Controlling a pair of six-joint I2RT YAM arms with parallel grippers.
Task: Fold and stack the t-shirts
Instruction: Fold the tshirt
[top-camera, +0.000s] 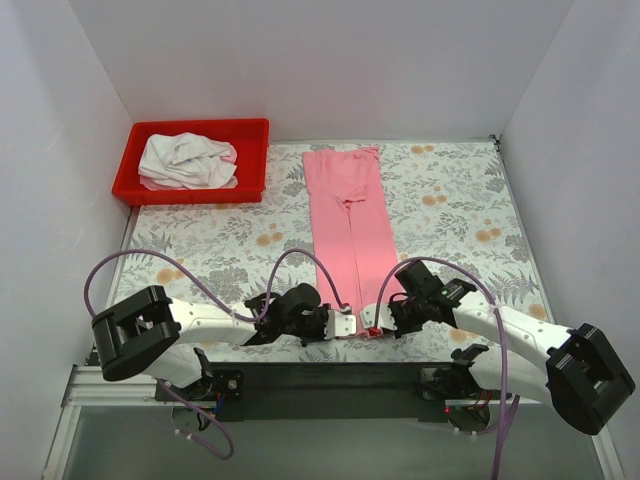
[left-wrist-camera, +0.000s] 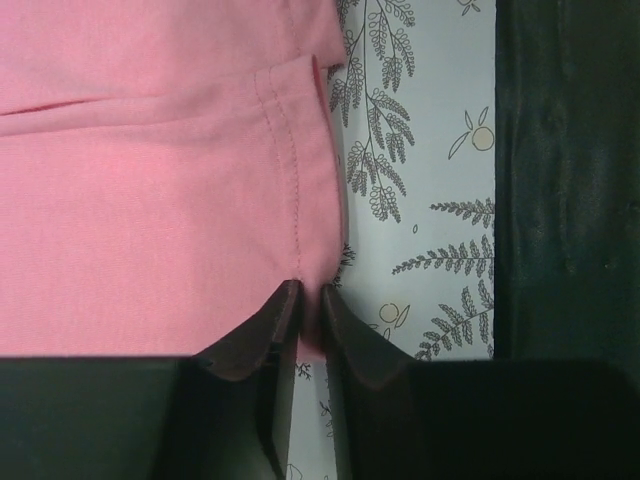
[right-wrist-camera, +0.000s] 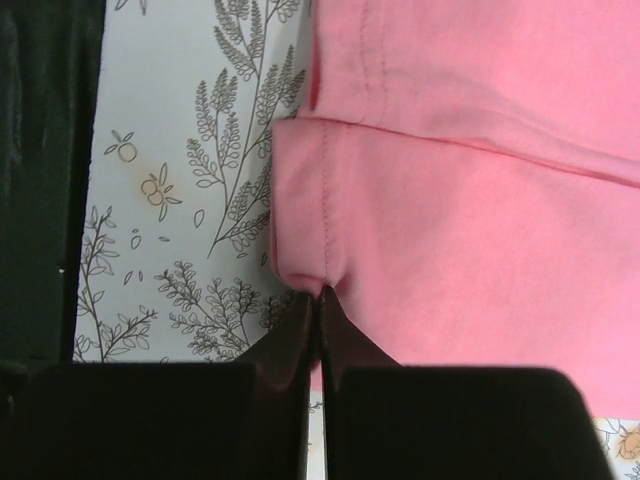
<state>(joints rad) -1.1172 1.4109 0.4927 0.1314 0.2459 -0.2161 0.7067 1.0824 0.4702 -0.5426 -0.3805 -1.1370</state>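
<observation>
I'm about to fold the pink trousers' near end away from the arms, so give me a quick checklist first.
1. Left pincer shut on pink trouser hem: ok.
2. Right pincer shut on the hem: ok.
3. Trousers lie as a flat narrow strip: ok.
4. Every layer caught in each grip: cannot tell.
5. White shirt in bin, off the fold path: ok.

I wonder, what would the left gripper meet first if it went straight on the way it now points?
The pink trousers: the left gripper is shut on their hem. Beyond that, the right gripper faces it closely, though depth is unclear.
</observation>
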